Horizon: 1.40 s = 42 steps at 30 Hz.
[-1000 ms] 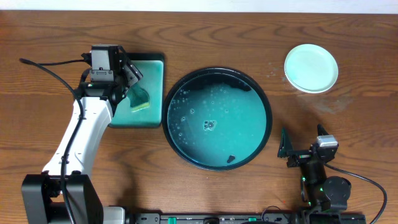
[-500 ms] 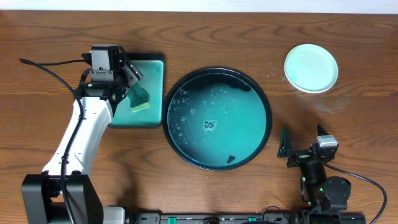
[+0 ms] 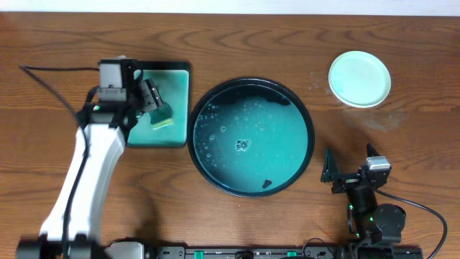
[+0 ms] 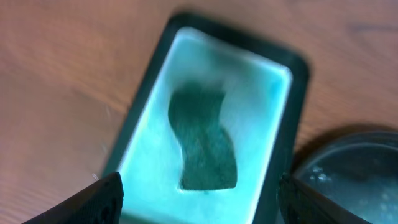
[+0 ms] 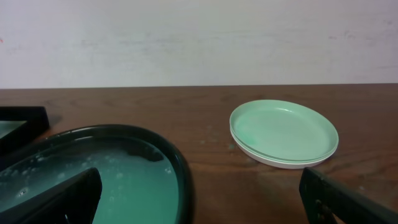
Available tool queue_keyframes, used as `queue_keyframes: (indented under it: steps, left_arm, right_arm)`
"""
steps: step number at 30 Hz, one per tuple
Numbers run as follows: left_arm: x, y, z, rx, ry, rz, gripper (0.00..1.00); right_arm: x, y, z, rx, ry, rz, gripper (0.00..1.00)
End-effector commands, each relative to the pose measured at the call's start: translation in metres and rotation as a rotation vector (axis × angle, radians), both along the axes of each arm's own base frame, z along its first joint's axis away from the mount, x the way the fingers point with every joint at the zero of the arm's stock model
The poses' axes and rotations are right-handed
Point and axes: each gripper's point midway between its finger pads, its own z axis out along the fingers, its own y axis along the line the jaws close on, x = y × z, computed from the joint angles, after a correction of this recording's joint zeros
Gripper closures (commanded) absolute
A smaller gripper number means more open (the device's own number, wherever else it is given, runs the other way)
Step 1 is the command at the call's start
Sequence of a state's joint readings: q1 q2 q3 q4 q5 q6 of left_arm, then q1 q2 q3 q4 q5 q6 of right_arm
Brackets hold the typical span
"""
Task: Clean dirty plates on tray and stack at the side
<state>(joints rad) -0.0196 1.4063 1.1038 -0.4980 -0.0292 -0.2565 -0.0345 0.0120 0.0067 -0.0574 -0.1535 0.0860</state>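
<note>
Reading the overhead view first, we find the tray [image 3: 190, 141] at the middle of the wooden counter [image 3: 230, 36]. Its black rim encloses a glossy teal inside covered with liquid and scattered bubbles. A small dark speck [image 3: 267, 183] lies in the liquid close to the near rim.

The plates [image 3: 359, 78] sit as one stack near the far right corner of the counter, well apart from the tray. The right wrist view shows the stack [image 5: 284, 132] as pale mint green with a clean top face. At least two rims are visible there; we cannot tell the full count.

The sponge dish [image 3: 176, 79] is rectangular and green and lies on the left half of the counter, just beside the tray's left rim. A dark green sponge [image 3: 162, 116] lies inside it.

The left gripper [image 3: 149, 97] hangs over the sponge dish. In the left wrist view, which is blurred, the left gripper [image 4: 199, 205] has its fingers set wide apart. The sponge [image 4: 202, 146] lies in the dish [image 4: 292, 124] ahead of them, and neither finger touches it. A segment of the tray [image 4: 348, 162] shows at the lower right.

The right gripper [image 3: 350, 169] sits low near the near right corner of the counter. Its fingers are spread wide and hold nothing. The right wrist view shows the gripper [image 5: 199, 205] facing the tray rim [image 5: 180, 168] and the plates.
</note>
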Motion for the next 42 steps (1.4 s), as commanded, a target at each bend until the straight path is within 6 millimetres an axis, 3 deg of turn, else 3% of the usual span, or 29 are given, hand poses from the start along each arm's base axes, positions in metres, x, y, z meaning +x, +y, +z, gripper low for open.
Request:
queue_keyframes:
  steps: [1,3,4,9,13,17,27,42]
  left_arm:
    - [-0.014,-0.003,0.048,0.197,-0.115,-0.244,0.21]
    - [-0.037,-0.023,0.058,0.262,-0.167,-0.47,0.21]
    - [-0.045,-0.026,0.057,0.273,-0.177,-0.501,0.2]
    - [-0.082,-0.025,0.041,0.295,-0.268,-0.492,0.21]
    - [-0.101,-0.022,0.027,0.259,-0.398,-0.403,0.2]
    - [-0.116,0.003,0.014,0.139,-0.517,-0.12,0.21]
    - [-0.138,0.005,-0.007,0.146,-0.694,-0.094,0.2]
    - [-0.14,0.005,-0.025,0.15,-0.744,-0.091,0.21]
  right_arm:
    - [0.0,0.0,0.0,-0.016,-0.003,0.003,0.01]
    - [0.0,0.0,0.0,-0.016,-0.003,0.003,0.01]
    - [0.0,0.0,0.0,-0.016,-0.003,0.003,0.01]
    - [0.0,0.0,0.0,-0.016,-0.003,0.003,0.01]
    - [0.0,0.0,0.0,-0.016,-0.003,0.003,0.01]
    - [0.0,0.0,0.0,-0.016,-0.003,0.003,0.01]
    - [0.0,0.0,0.0,-0.016,-0.003,0.003,0.01]
    - [0.0,0.0,0.0,-0.016,-0.002,0.003,0.01]
